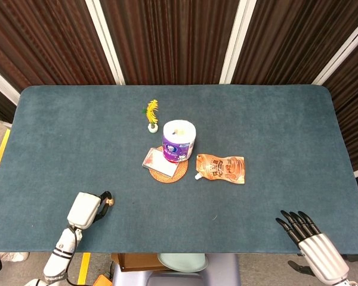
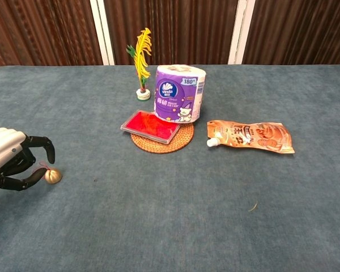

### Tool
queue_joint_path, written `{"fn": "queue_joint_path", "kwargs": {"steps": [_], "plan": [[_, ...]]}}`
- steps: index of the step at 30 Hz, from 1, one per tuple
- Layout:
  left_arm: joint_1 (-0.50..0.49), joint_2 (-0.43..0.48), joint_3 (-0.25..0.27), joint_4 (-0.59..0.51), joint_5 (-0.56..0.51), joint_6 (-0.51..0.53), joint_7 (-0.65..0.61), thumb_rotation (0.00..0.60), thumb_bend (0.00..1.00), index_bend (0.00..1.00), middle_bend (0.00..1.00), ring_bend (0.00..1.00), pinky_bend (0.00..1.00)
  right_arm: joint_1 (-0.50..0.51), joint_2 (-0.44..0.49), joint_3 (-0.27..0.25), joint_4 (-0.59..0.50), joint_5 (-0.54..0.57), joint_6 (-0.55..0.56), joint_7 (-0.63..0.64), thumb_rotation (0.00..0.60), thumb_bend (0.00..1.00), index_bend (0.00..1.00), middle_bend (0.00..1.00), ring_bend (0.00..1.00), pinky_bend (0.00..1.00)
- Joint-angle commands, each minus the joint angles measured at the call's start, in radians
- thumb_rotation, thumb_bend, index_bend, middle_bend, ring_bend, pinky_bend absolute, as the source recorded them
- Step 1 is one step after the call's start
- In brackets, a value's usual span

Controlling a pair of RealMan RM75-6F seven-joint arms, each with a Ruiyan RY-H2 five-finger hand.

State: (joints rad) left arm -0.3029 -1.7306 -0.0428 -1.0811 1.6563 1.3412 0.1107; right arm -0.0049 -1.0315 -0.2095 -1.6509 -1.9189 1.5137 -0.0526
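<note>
Left hand (image 2: 14,158) curled (right hand (image 1: 307,235) flat)

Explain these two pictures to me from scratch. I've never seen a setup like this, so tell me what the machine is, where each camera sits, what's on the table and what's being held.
This is a two-armed robot at a table, each arm ending in a mechanical hand with fingers. One picture looks down from the robot's head; the other looks forward from its chest, lower and closer.

The left hand is at the near left edge, its dark fingers curled around a small brass-coloured bell that sits on the blue-grey table. The right hand shows only in the head view, at the near right edge, fingers stretched out and holding nothing.

In the middle stands a toilet paper roll partly on a round woven coaster, with a flat red box lying across the coaster. Beside them lies an orange spouted pouch; behind stands a small yellow plant ornament.
</note>
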Motion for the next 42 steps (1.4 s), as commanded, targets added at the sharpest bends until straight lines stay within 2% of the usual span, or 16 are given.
{"fn": "queue_joint_path", "kwargs": {"steps": [1,33,42], "plan": [[-0.012,-0.013,0.002,0.014,-0.017,-0.02,0.017,0.6,0.45,0.49,0.96,0.87,1.0,0.0,0.0,0.0,0.001,0.0,0.002,0.002,0.6,0.19,0.0,0.0,0.0,0.0],[-0.038,-0.023,0.018,0.029,-0.068,-0.02,0.072,0.6,0.44,0.55,0.99,0.91,1.0,0.0,0.007,-0.002,-0.004,0.005,-0.001,0.006,0.6,0.19,0.0,0.0,0.0,0.0],[-0.041,-0.026,0.022,0.036,-0.07,-0.009,0.075,0.6,0.44,0.62,0.99,0.91,1.0,-0.001,0.007,-0.001,-0.003,0.006,0.003,0.01,0.6,0.19,0.0,0.0,0.0,0.0]]}}
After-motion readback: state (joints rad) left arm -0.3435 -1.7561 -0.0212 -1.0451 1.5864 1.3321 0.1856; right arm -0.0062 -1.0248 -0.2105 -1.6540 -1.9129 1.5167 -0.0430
